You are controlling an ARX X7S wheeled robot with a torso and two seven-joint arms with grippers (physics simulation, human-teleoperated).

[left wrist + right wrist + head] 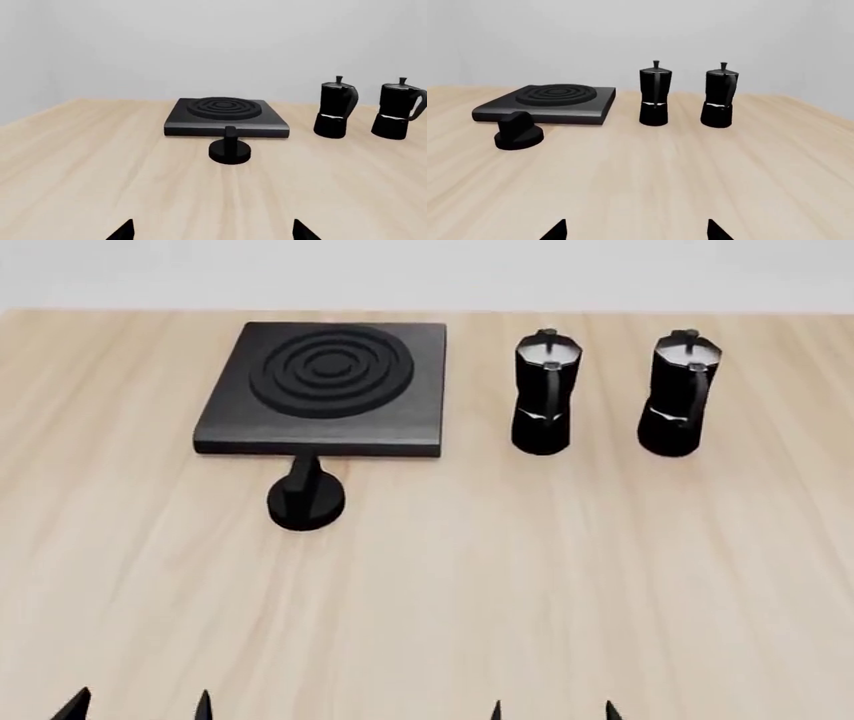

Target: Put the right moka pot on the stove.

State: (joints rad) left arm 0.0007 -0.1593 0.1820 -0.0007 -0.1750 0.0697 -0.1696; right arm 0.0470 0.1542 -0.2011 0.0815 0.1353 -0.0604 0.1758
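Note:
Two black moka pots stand upright at the far side of the wooden table. The right moka pot (pixel 681 393) (pixel 719 96) (pixel 398 108) is the outer one, with the other pot (pixel 545 392) (pixel 654 94) (pixel 335 107) beside it. The stove (pixel 327 388) (pixel 225 116) (pixel 548 104), a flat black slab with ring burner, lies to their left. My left gripper (pixel 136 708) (pixel 213 235) and right gripper (pixel 553 712) (pixel 636 234) hover open at the near edge, empty, only their fingertips showing, far from the pots.
A small round black knob (pixel 307 498) (pixel 230 148) (pixel 518 133) sits just in front of the stove. The light wooden table (pixel 561 580) stretches between the grippers and the objects. A pale wall stands behind.

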